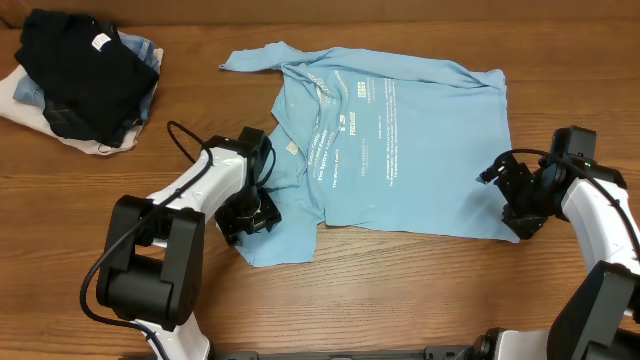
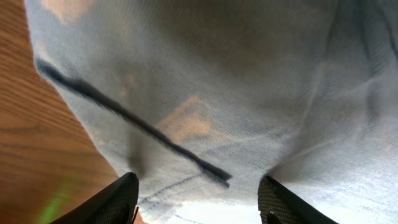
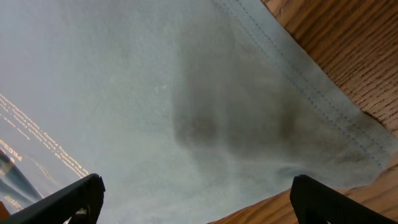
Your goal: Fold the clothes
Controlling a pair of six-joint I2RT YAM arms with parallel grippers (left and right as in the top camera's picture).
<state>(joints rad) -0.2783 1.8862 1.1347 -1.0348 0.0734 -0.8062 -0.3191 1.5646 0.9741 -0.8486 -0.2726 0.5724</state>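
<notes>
Overhead, left gripper (image 1: 250, 214) down, on shirt (image 1: 420, 150)

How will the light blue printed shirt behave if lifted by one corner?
Likely floppy: the light sky-blue short-sleeved shirt lies flat with soft wrinkles and a crumpled sleeve. Probably light, since the fabric looks thin in the wrist views. Pushed, it would probably bunch, not slide whole, on the wooden table.

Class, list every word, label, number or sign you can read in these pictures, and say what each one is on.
Nothing reads clearly.
Printed lettering on the blue shirt: too small, blurred.
Shirt's neck label: too small.
White tag on the black garment: too small.
</notes>
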